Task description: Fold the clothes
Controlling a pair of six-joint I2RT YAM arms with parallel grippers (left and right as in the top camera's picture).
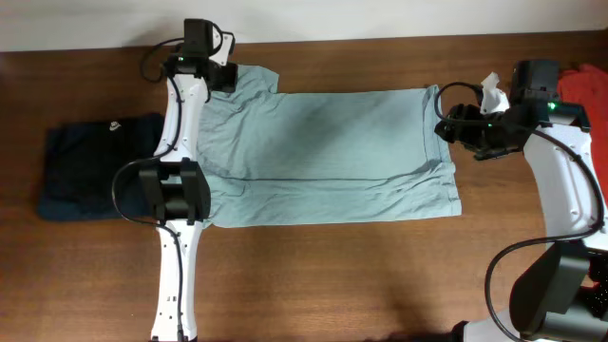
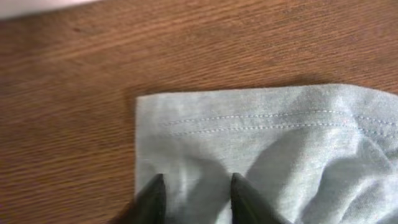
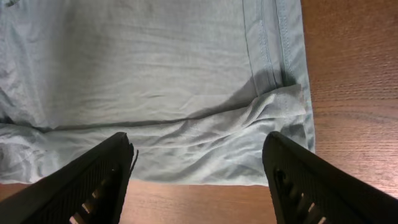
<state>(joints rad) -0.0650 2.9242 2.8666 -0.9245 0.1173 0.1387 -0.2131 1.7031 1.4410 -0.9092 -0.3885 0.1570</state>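
We see our left gripper point(image 2: 196, 186), jaws narrowly parted, over a sleeve corner of the pale grey-blue T-shirt point(image 1: 323, 152), and our right gripper point(image 3: 198, 143) spread wide above its hem.

pale grey-blue T-shirt point(image 1: 332, 152): soft matt knit cloth, creased, stitched hem. table point(image 1: 332, 285): brown wood, clear grain, slight sheen. navy garment point(image 1: 95, 171), left of frame: dark matt cloth. red garment point(image 1: 581, 84), upper right: probably cloth, mostly cropped. right gripper point(image 3: 199, 143): fingers black matt plastic, ribbed.
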